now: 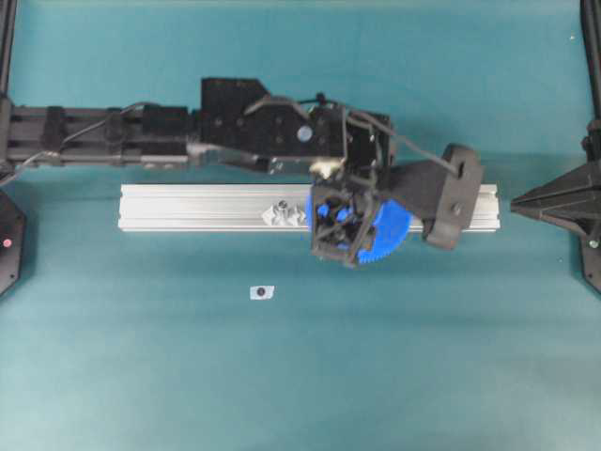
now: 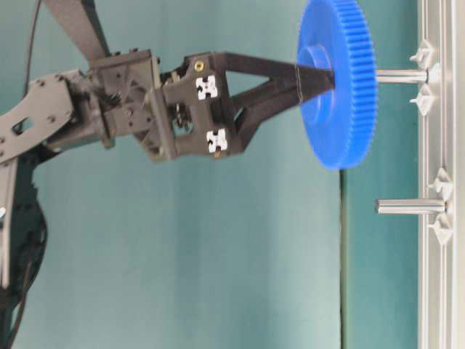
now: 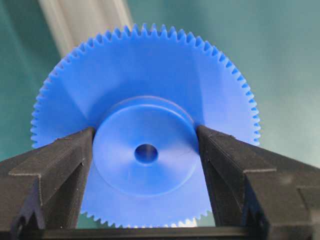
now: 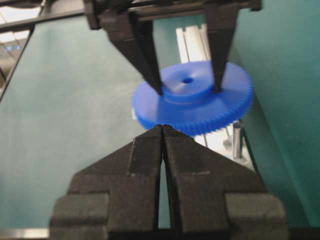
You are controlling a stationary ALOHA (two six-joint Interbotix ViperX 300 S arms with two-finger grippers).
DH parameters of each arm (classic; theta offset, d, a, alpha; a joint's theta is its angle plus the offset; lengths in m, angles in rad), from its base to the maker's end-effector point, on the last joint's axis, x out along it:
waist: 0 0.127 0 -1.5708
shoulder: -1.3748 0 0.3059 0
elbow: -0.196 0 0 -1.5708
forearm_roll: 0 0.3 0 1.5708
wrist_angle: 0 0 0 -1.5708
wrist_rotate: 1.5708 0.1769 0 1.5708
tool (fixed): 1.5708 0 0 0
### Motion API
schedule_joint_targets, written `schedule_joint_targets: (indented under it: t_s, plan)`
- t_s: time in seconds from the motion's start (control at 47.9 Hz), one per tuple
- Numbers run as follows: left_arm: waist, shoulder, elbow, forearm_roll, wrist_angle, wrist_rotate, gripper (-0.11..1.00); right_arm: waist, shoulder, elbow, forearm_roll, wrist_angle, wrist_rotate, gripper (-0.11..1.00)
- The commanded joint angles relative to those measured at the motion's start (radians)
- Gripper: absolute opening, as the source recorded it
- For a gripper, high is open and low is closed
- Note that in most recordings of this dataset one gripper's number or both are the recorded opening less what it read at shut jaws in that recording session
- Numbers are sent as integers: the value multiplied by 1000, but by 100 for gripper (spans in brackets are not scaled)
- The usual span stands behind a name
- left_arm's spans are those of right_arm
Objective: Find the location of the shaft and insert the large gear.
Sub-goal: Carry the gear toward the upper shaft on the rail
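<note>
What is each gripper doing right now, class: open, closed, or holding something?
Left gripper: closed on the raised hub of the large blue gear.
Right gripper: closed, holding nothing.

Left end effector point(image 4: 187, 90) clamped on the large gear's point(image 4: 192, 107) hub, right end effector point(image 4: 163, 131) pinched together higher up.

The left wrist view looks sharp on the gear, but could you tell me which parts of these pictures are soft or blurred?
Left wrist view: gear sharp, rail behind it out of focus. Right wrist view: right gripper soft up close. Table-level view: left gripper and arm slightly blurred; shaft clearer.
</note>
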Motion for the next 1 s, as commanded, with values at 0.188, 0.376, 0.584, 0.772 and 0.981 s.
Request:
schedule_joint_targets:
  t_s: [0.188, 0.376, 0.584, 0.772, 0.981]
  plan:
    - [20, 31, -114, 5, 21, 28, 69, -3, 5, -11, 0, -5, 6, 3]
    - [29, 66, -155, 5, 40, 38, 69, -2, 5, -6, 2, -5, 6, 3]
    - [37, 75, -167, 5, 54, 37, 69, -3, 5, -6, 2, -6, 8, 3]
    - [43, 78, -167, 3, 57, 37, 69, -8, 5, -6, 0, -5, 6, 3]
    - [44, 83, -167, 5, 55, 34, 69, -20, 3, -6, 0, -6, 6, 3]
